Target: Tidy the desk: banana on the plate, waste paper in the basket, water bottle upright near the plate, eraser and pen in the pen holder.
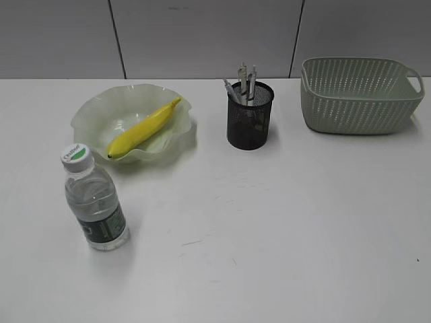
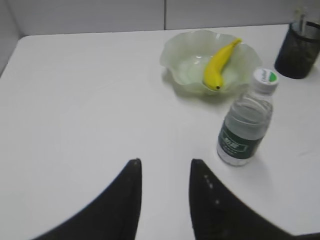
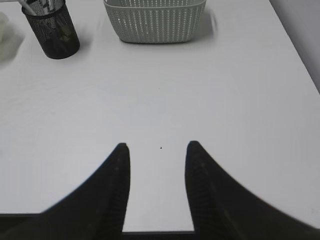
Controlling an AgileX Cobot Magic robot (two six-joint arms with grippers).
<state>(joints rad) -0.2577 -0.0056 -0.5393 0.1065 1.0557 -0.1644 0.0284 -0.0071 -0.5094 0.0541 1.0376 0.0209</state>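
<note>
The yellow banana [image 1: 145, 128] lies in the pale green ruffled plate [image 1: 86, 111] at the back left of the white desk [image 1: 283, 229]. In front of the plate the water bottle [image 1: 94, 202] stands upright, white cap on top. The black mesh pen holder [image 1: 250, 121] holds a grey pen [image 1: 231, 90] and other slim sticks. The eraser and the waste paper are out of view. The sage-green basket [image 1: 357, 101] stands back right. My left gripper [image 2: 166, 164] is open over bare desk, left of the bottle [image 2: 246, 125]. My right gripper [image 3: 157, 146] is open and empty near the front edge.
The left wrist view shows the banana [image 2: 220, 62] in the plate [image 2: 172, 52] and the pen holder [image 2: 299, 45] at the far right. The right wrist view shows the basket [image 3: 155, 22] and the pen holder [image 3: 52, 32] far ahead. Neither arm shows in the exterior view.
</note>
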